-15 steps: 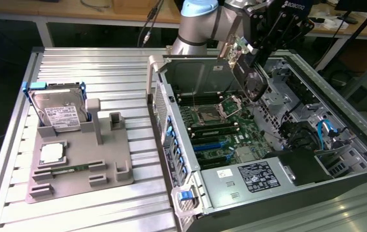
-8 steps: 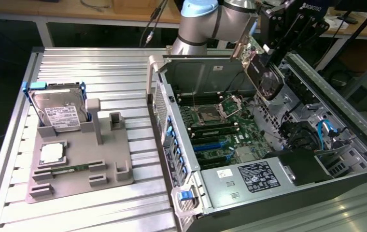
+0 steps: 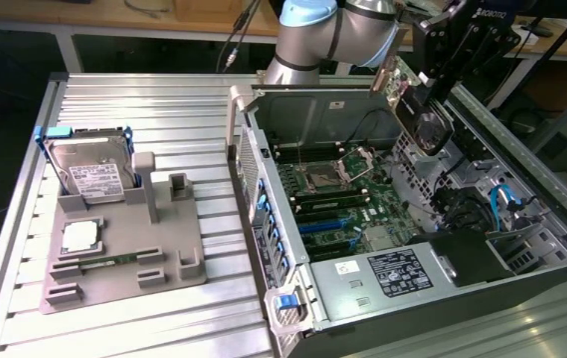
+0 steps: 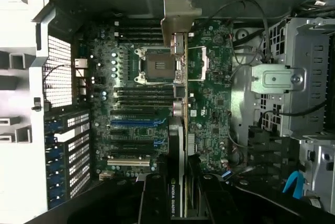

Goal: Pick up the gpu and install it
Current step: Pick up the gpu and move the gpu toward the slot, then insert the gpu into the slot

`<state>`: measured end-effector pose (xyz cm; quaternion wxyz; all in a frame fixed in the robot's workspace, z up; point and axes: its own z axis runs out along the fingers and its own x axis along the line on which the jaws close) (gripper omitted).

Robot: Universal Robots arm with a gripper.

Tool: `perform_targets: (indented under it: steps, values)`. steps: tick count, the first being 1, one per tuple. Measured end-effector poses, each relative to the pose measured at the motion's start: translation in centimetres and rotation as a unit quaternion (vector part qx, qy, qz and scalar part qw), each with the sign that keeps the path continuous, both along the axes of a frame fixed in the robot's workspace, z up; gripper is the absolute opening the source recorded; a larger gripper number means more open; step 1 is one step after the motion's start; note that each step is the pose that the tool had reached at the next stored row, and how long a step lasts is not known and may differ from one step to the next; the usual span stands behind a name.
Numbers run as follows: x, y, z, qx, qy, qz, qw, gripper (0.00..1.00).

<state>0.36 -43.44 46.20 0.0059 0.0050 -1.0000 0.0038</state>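
The gpu (image 3: 415,104), a dark card with a green board and a silvery metal bracket, hangs tilted above the open computer case (image 3: 263,142), near its far side. My gripper (image 3: 431,83) is shut on it from above. In the wrist view the gpu (image 4: 181,130) shows edge-on between the black fingers (image 4: 154,198), with its bracket (image 4: 180,12) at the far end, and my gripper (image 4: 178,195) clamps its near end. It hovers over the motherboard (image 4: 209,93), clear of the blue expansion slots (image 4: 131,122).
A grey fixture (image 3: 124,253) on the slatted table at the exterior view's left holds a silver hard drive (image 3: 89,168), a small square chip (image 3: 81,237) and a green memory stick (image 3: 114,261). Inside the case are drive cages (image 4: 309,77), cables and a power supply (image 3: 393,272).
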Motion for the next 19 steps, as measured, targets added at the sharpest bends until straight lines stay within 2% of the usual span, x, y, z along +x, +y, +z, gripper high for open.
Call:
perform_targets:
  steps: [1, 16, 19]
  values:
    - [0.01, 0.01, -0.01, -0.0002, -0.0042, 0.000, 1.0000, 0.27]
    - [0.01, 0.00, -0.01, -0.0002, -0.0044, 0.000, 1.0000, 0.27]
    - [0.01, 0.00, -0.01, -0.0002, -0.0044, 0.011, 0.9999, 0.27]
